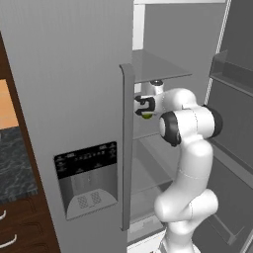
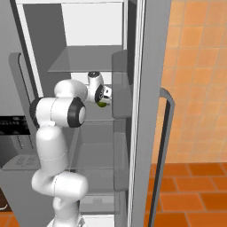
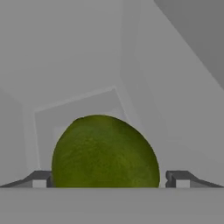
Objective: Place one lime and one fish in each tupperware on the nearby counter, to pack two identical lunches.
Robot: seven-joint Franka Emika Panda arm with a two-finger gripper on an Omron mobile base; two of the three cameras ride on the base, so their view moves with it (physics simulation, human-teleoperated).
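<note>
Right then, the gripper [image 3: 107, 180] was wide open inside the fridge [image 1: 69, 74], holding nothing yet, and the lime [image 3: 105, 151] sat just in front of it, right between its two fingertips [image 3: 40, 178].

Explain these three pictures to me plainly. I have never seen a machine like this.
The white jointed machine is a robot arm reaching into an open fridge. Two pictures come from cameras behind it, on its left and right. The third looks out from its hand. At the arm's end is a gripper, two dark fingers that pinch things. A green lime sits between them on a glass shelf. The fingers stand wide apart either side of the fruit, so it is not yet squeezed or lifted.
</note>
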